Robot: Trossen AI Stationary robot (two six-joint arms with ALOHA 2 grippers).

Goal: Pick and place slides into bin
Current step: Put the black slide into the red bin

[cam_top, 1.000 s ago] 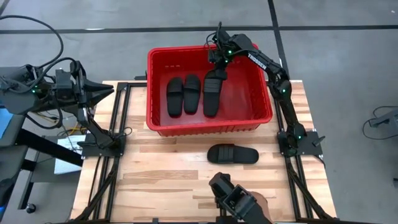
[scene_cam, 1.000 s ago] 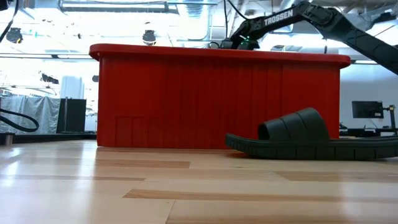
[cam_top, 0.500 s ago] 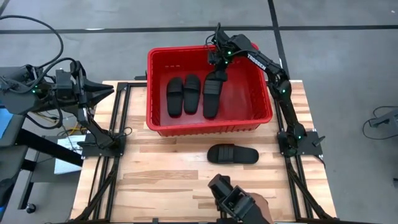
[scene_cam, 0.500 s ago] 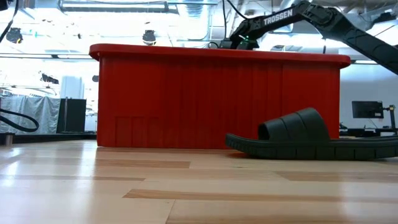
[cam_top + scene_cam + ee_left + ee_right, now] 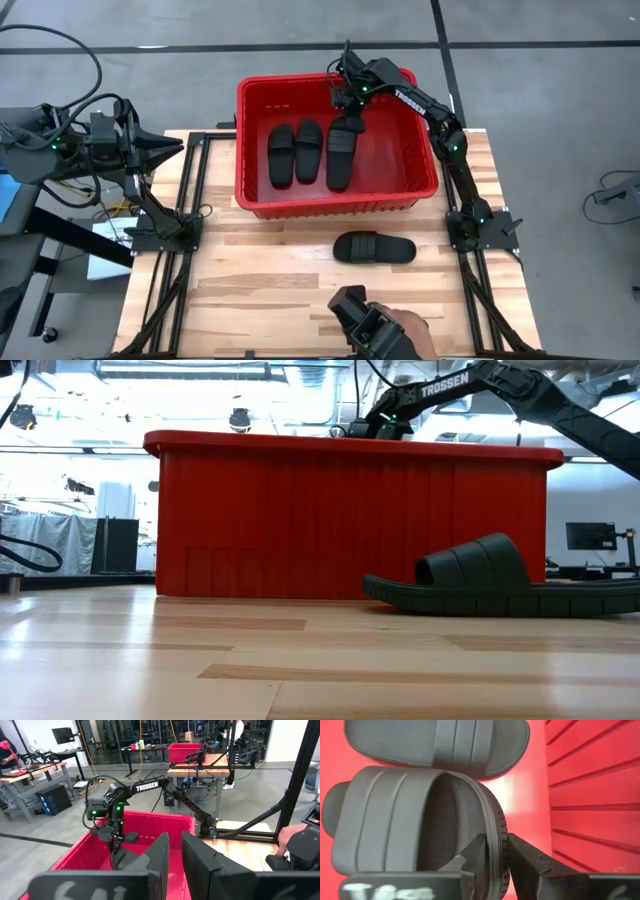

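Right gripper (image 5: pixel 491 851) is releasing a slide (image 5: pixel 415 827) inside the red bin (image 5: pixel 330 207). One slide (image 5: pixel 374 247) is lying on the wooden surface (image 5: pixel 260 290); left gripper (image 5: pixel 172 862), narrowly parted, is waiting aside. Workshop benches (image 5: pixel 210 767) are standing beyond.

Large red slotted bin (image 5: pixel 258 196) at the desk's far edge, holding three black slides: two (image 5: pixel 295 152) side by side, flat, straps up; a third (image 5: pixel 342 157) just beside them. A fourth slide (image 5: pixel 374 248) flat on bare wood, near the bin's front wall.
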